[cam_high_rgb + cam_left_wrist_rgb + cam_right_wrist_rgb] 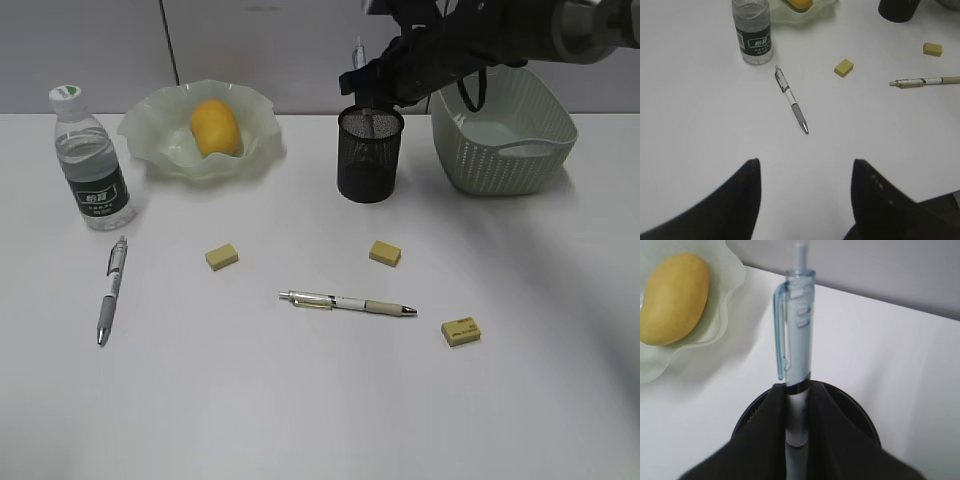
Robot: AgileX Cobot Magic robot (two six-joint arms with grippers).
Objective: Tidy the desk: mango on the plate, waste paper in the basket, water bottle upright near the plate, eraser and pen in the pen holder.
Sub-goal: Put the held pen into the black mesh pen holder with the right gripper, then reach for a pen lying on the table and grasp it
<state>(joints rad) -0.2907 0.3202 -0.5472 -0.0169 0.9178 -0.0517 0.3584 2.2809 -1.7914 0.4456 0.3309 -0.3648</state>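
My right gripper (798,392) is shut on a light-blue pen (796,340) and holds it upright over the black mesh pen holder (369,154), whose rim also shows in the right wrist view (860,415). The mango (215,127) lies on the pale green wavy plate (160,125). The water bottle (90,160) stands upright left of the plate. A grey-grip pen (110,291) and a beige-grip pen (347,302) lie on the table with three yellow erasers (222,256) (385,252) (461,331). My left gripper (805,167) is open and empty above bare table. No waste paper is visible.
The pale green slotted basket (500,150) stands at the back right, right of the pen holder. The right arm (470,45) reaches in from the upper right above the basket. A grey wall runs behind the white table (300,400).
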